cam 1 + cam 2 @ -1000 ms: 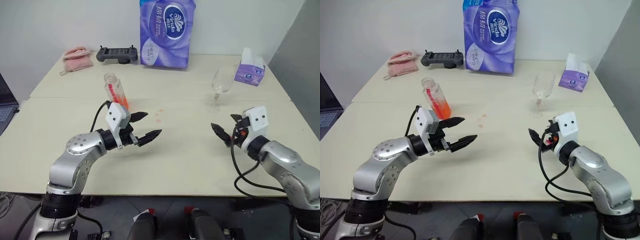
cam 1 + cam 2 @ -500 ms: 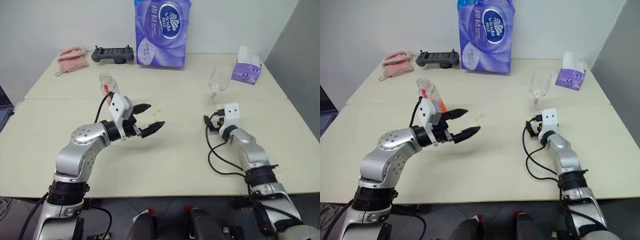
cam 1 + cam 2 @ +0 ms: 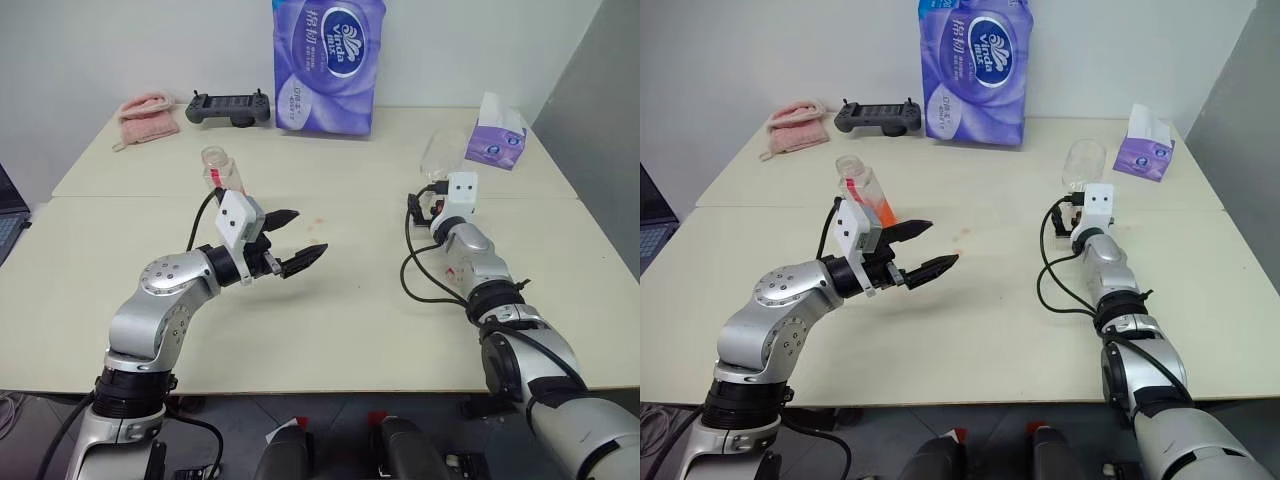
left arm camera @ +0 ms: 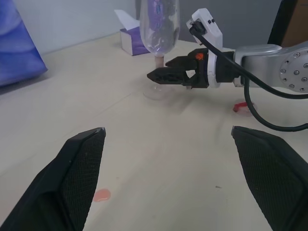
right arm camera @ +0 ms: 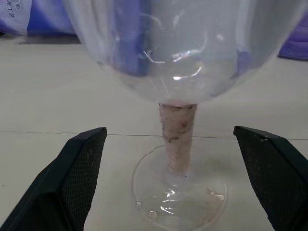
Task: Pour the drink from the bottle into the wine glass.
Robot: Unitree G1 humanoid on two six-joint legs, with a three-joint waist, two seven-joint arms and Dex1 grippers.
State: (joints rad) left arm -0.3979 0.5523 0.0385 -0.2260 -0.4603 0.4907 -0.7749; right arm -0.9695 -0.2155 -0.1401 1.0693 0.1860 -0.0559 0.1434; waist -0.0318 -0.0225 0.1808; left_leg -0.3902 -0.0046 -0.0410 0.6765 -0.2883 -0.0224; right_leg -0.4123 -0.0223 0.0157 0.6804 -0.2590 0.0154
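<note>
Wine glass (image 5: 177, 144) stem just before spread right gripper (image 4: 166, 69)

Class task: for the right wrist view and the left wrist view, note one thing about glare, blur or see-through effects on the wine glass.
Right wrist view: the wine glass has small white highlights on its bowl, and purple shapes behind show through it, blurred. Left wrist view: the glass bowl is see-through, the purple tissue box tinting it; the right gripper reaches its stem.

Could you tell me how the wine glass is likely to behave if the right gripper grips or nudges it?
The wine glass looks top-heavy: a wide bowl on a thin stem and small foot, so a nudge could tip it. Its smooth clear wall probably slips easily, and it may be fragile between the open right gripper.
</note>
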